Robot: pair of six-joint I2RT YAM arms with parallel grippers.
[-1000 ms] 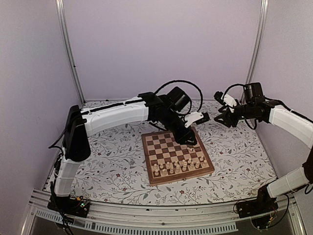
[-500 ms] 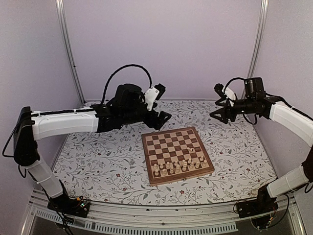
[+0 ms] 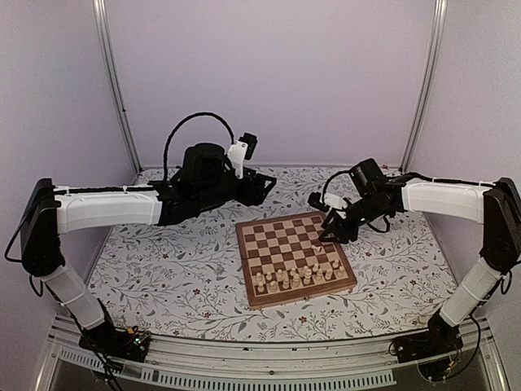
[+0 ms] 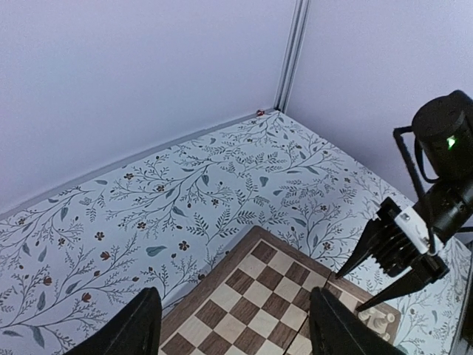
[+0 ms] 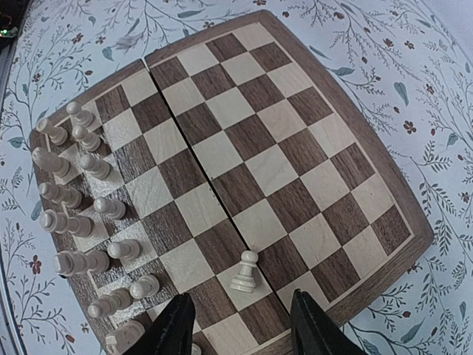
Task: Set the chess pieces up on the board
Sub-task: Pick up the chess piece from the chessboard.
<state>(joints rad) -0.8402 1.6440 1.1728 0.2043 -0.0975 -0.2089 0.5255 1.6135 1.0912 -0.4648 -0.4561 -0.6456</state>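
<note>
The board lies in the middle of the floral table. Several pale chess pieces stand in two rows along its near edge. They show at the left in the right wrist view. One lone pawn lies on its side apart near the board's right edge. My right gripper is open and hovers just above this pawn, which sits between its fingers in the right wrist view. My left gripper is open and empty, raised behind the board's far left corner.
The right gripper shows in the left wrist view over the board's right side. Purple walls with metal posts close in the back and sides. The floral tabletop surrounds the board.
My left arm has pulled back from the board's right side to behind its far left corner. My right arm has come down from the back right to over the lone pawn.
</note>
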